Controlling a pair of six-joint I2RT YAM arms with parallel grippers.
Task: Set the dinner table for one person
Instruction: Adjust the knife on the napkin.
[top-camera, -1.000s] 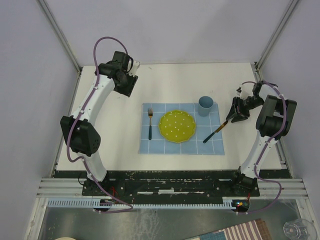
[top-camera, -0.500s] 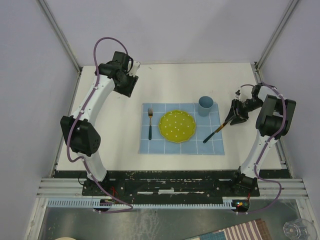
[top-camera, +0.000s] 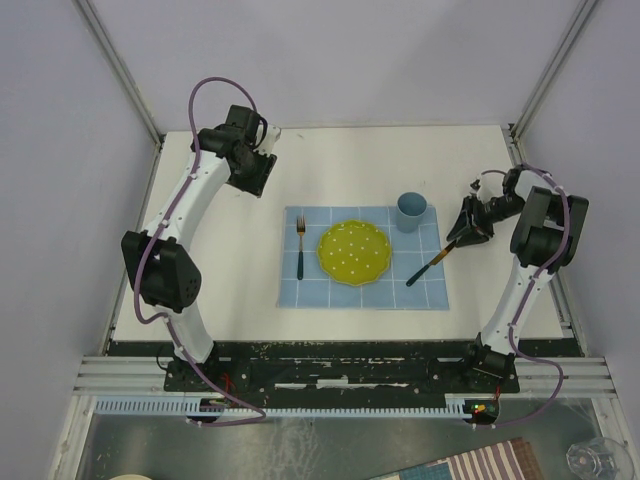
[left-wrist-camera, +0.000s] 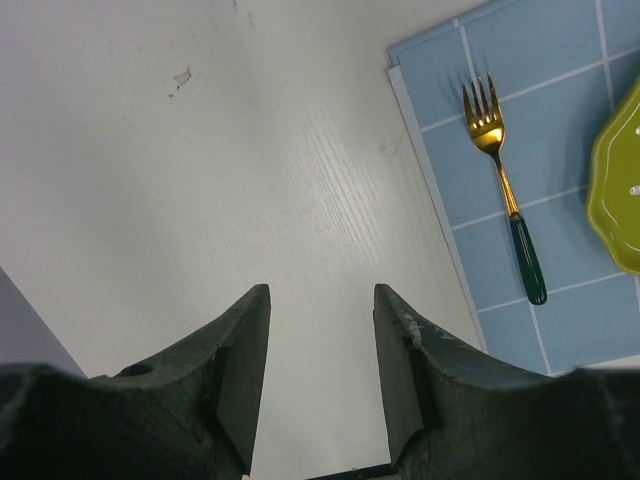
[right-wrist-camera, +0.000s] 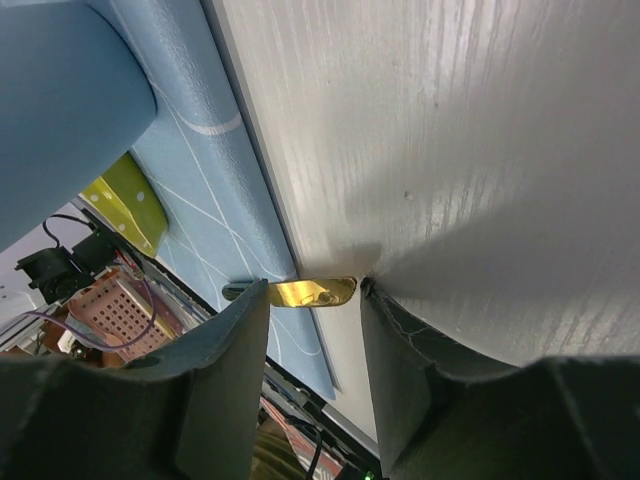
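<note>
Step, likely: straightening knife (top-camera: 430, 264). Right jaws half apart, gold tip between them, no grip evident. Left jaws half apart, empty. Next: close on tip, turn knife parallel to fork (top-camera: 300, 248).

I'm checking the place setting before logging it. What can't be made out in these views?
Utensil right of the plate: knife or spoon unclear; too small from above, and the right wrist view shows only its gold end.
Cup contents: too small from above, cut off by the right wrist frame edge.
</note>
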